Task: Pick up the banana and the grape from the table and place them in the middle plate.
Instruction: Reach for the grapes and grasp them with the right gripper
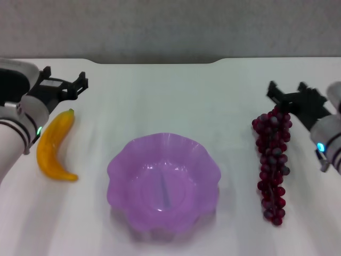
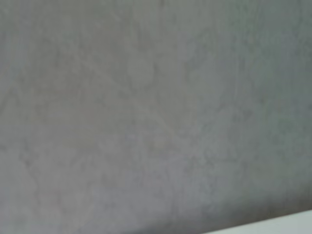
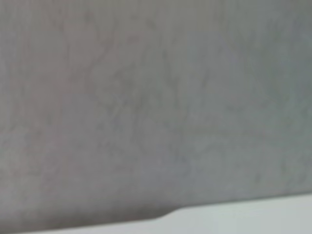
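**Fruit on the table, plate unfilled**

The middle plate (image 1: 163, 181) is seen at the centre of the table (image 1: 170, 90). The banana (image 1: 55, 146) lies at its 9 o'clock, the grape (image 1: 273, 164) at 3 o'clock, both well apart from it. The left gripper (image 1: 74, 86) is held just beyond the banana's green tip, the right gripper (image 1: 285, 96) at the grape's far end. Nothing is seen held; both grippers are open.

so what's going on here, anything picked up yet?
Nothing yet. The curved yellow-orange banana and the long bunch of dark red-purple grapes both lie on the white table, either side of the empty translucent purple scalloped plate. The left end effector is beside the banana's tip, the right end effector at the grapes' top.
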`<control>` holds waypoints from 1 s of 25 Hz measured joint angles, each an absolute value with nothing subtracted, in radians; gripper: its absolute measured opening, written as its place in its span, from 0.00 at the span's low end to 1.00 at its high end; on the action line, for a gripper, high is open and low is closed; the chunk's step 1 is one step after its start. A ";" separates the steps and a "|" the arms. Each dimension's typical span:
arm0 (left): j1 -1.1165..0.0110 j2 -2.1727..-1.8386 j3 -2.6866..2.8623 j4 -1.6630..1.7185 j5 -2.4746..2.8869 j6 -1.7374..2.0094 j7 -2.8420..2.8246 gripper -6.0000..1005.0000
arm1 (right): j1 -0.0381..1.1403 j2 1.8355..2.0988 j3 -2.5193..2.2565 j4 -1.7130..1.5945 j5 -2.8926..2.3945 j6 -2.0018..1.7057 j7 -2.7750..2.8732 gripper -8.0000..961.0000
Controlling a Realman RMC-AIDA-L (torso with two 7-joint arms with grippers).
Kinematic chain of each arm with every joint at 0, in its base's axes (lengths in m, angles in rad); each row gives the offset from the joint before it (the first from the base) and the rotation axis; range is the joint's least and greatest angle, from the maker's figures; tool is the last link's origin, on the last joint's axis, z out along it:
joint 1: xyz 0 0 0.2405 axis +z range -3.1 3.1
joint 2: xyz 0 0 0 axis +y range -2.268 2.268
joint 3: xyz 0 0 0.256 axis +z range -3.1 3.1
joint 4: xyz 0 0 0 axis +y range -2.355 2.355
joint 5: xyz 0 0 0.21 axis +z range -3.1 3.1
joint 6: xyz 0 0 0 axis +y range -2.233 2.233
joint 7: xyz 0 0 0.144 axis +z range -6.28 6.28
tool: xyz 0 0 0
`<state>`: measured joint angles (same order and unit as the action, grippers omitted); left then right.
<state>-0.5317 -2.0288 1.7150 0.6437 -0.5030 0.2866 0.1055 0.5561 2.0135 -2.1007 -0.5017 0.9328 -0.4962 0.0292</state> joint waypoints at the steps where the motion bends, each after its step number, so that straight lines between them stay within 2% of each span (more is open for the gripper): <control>1: -0.525 -2.028 1.715 0.644 -0.503 0.286 0.106 0.89 | 0.556 2.013 -2.081 -0.535 0.931 -0.437 0.019 0.85; 4: -0.512 -2.028 1.711 0.644 -0.503 0.284 0.115 0.89 | 0.534 2.010 -2.008 -0.645 0.923 -0.287 -0.066 0.85; 9: -0.509 -2.028 1.706 0.644 -0.502 0.280 0.130 0.89 | 0.423 2.015 -1.827 -0.835 0.922 -0.121 -0.260 0.85; 19: -0.514 -2.028 1.711 0.644 -0.502 0.279 0.130 0.89 | 0.433 2.013 -1.628 -0.863 0.842 0.140 -0.342 0.83; 25: -0.513 -2.028 1.711 0.644 -0.502 0.279 0.130 0.89 | 0.394 2.014 -1.623 -0.950 0.832 0.256 -0.338 0.82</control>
